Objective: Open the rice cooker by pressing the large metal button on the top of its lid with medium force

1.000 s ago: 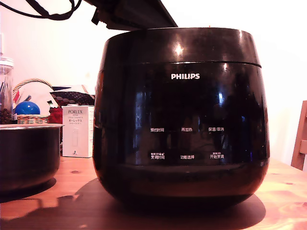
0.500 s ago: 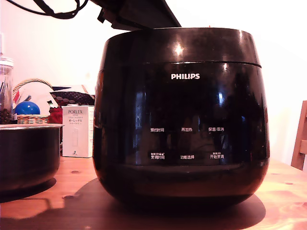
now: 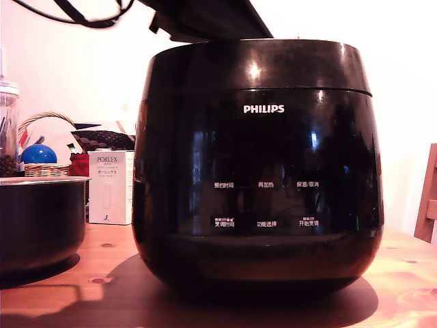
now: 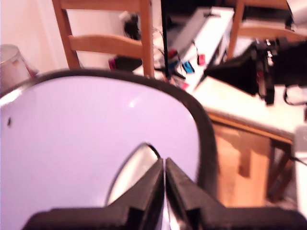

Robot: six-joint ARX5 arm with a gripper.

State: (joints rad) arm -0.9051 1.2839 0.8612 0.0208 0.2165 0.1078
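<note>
On the wooden counter [image 3: 410, 273] I've got the rice cooker [image 3: 258, 171] dead centre in the exterior view, glossy black, logo facing me, white wall behind. Its lid [image 3: 259, 63] sits down flat, seam line showing all the way across. To the exterior view's left, a smaller dark pot [image 3: 37, 219] with a steel rim stands on the same counter; I can't see inside it. Behind that, a white box [image 3: 109, 186], a wicker basket [image 3: 44, 167] holding a blue ball [image 3: 38, 154], and the edge of a clear jar [image 3: 8, 130] with something dark in the bottom. A wooden chair [image 3: 427, 198] peeks in at the exterior view's right.

From the wrist view, my pincer [image 4: 164, 167] is clenched, the two black tips pressed together, nothing between them. It's right over the lid top, which glares pale, with the tips at the metal button [image 4: 132, 172]. Whether they're touching it, I can't tell. More wooden chairs [image 4: 110, 38] and a cluttered table [image 4: 249, 103] lie beyond.
</note>
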